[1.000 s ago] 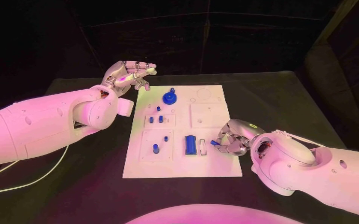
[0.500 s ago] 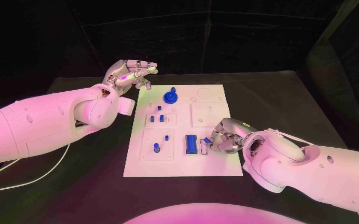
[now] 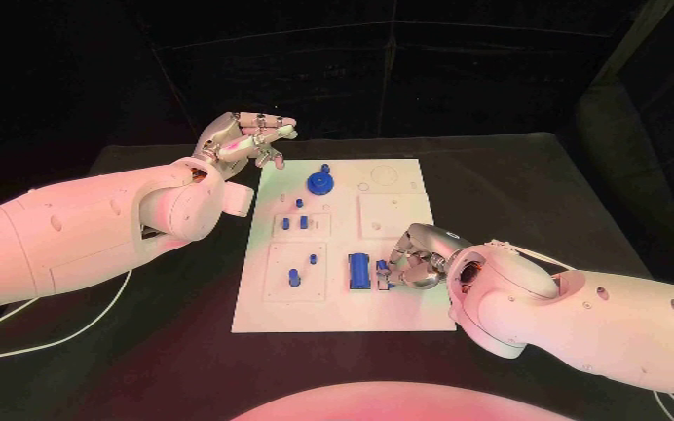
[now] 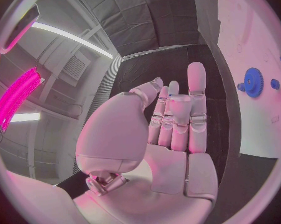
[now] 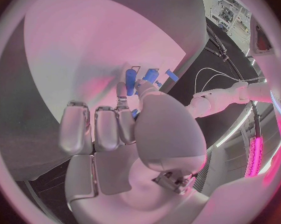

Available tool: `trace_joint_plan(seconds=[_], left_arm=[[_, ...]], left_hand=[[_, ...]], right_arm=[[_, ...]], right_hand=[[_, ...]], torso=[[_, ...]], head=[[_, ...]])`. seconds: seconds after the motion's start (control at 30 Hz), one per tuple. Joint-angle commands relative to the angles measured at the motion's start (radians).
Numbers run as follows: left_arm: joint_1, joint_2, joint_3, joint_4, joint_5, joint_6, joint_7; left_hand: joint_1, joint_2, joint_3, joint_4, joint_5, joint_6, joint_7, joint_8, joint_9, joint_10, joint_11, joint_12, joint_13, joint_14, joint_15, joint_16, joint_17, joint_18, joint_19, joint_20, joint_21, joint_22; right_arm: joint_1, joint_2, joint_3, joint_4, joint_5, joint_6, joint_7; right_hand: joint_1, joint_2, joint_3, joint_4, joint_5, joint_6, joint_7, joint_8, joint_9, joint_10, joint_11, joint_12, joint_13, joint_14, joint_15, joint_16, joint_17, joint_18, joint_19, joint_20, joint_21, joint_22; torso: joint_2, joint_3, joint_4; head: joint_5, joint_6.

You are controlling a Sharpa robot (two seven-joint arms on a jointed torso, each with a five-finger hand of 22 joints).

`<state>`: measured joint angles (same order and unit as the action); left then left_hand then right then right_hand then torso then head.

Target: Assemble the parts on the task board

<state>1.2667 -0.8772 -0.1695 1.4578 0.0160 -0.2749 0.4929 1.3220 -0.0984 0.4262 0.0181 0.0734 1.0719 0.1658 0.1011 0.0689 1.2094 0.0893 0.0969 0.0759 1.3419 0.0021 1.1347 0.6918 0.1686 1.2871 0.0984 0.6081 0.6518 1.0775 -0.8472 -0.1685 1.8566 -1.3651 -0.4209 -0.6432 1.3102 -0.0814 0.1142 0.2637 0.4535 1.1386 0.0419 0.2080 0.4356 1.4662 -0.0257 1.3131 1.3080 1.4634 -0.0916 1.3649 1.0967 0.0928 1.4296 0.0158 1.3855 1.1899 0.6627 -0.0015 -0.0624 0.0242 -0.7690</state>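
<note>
Insertion step in hand, by the look of it: right hand [image 3: 410,267] low over the lower middle of the white task board [image 3: 407,314], fingers curled in tight around a small blue part [image 3: 382,265], apparently pinched at the fingertips, just right of the long blue block [image 3: 359,272] seated in its recess. Exact slot under the fingers hidden. Next move likely calls for lining the small piece up with its socket beside that block, then pressing straight down without tilting. Left hand [image 3: 242,141] raised at upper left of the frame, off the board's top corner, fingers close together and loosely bent, holding nothing. Blue gear [image 3: 320,184] flat near the board's top, small blue pegs [image 3: 292,223] in the left column. Black table [image 3: 534,197] underneath; dark panelled backdrop behind.
</note>
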Motion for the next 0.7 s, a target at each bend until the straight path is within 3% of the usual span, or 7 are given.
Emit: trace_joint_plan(seconds=[0.03,0.3,0.5,0.7], left_arm=[[0.002,0.001,0.001,0.001,0.001,0.016,-0.001],[0.002,0.002,0.001,0.001,0.001,0.023,-0.006],[0.002,0.001,0.001,0.002,0.001,0.024,-0.007],[0.003,0.001,0.001,0.001,0.001,0.024,-0.007]], left_hand=[[-0.007,0.001,-0.005,0.002,0.002,-0.010,0.000,0.000,-0.001,-0.007,0.001,0.006,-0.001,-0.003,0.001,0.003,0.000,0.013,0.005,0.002,-0.004,-0.001],[-0.009,0.005,-0.005,0.006,0.003,-0.011,0.000,-0.001,-0.001,-0.009,0.002,0.006,-0.001,-0.005,0.001,0.002,-0.003,0.013,0.005,0.003,-0.005,-0.001],[-0.009,0.005,-0.005,0.006,0.003,-0.011,0.000,-0.001,-0.001,-0.009,0.002,0.006,-0.001,-0.005,0.001,0.002,-0.003,0.013,0.005,0.003,-0.005,-0.001],[-0.009,0.005,-0.005,0.006,0.003,-0.011,0.000,-0.001,-0.001,-0.009,0.002,0.006,-0.001,-0.005,0.001,0.002,-0.003,0.013,0.005,0.003,-0.005,-0.001]], right_arm=[[0.001,0.005,0.000,-0.002,0.013,0.019,-0.007],[0.001,0.015,0.000,-0.007,0.020,0.018,-0.009],[0.001,0.018,0.000,-0.011,0.020,0.012,-0.018],[0.001,0.021,0.000,-0.013,0.011,-0.002,-0.019]], right_hand=[[-0.013,0.001,-0.001,0.006,-0.008,0.010,-0.002,0.005,0.000,0.024,-0.010,0.003,0.079,0.036,-0.008,0.000,0.001,-0.019,0.002,-0.003,0.005,0.001],[-0.026,0.000,-0.009,0.010,-0.025,0.024,-0.008,0.010,0.006,0.026,-0.015,0.002,0.079,0.036,-0.012,-0.001,0.000,-0.019,0.002,-0.007,0.004,0.000],[-0.076,-0.004,-0.049,0.024,-0.087,0.034,-0.009,0.014,0.013,0.027,-0.016,-0.001,0.078,0.036,-0.013,-0.002,0.000,-0.020,0.003,-0.009,0.003,0.000],[-0.120,0.006,-0.096,0.025,-0.160,0.036,-0.009,0.013,0.019,0.028,-0.016,-0.005,0.077,0.036,-0.013,-0.003,-0.001,-0.020,0.004,-0.009,0.002,0.001]], torso=[[0.000,0.0003,-0.0002],[0.000,-0.0005,0.0004],[0.000,-0.0002,0.0005],[0.000,0.0003,0.0007]], head=[[-0.002,0.000],[-0.003,-0.001],[-0.005,-0.002],[-0.002,-0.003]])
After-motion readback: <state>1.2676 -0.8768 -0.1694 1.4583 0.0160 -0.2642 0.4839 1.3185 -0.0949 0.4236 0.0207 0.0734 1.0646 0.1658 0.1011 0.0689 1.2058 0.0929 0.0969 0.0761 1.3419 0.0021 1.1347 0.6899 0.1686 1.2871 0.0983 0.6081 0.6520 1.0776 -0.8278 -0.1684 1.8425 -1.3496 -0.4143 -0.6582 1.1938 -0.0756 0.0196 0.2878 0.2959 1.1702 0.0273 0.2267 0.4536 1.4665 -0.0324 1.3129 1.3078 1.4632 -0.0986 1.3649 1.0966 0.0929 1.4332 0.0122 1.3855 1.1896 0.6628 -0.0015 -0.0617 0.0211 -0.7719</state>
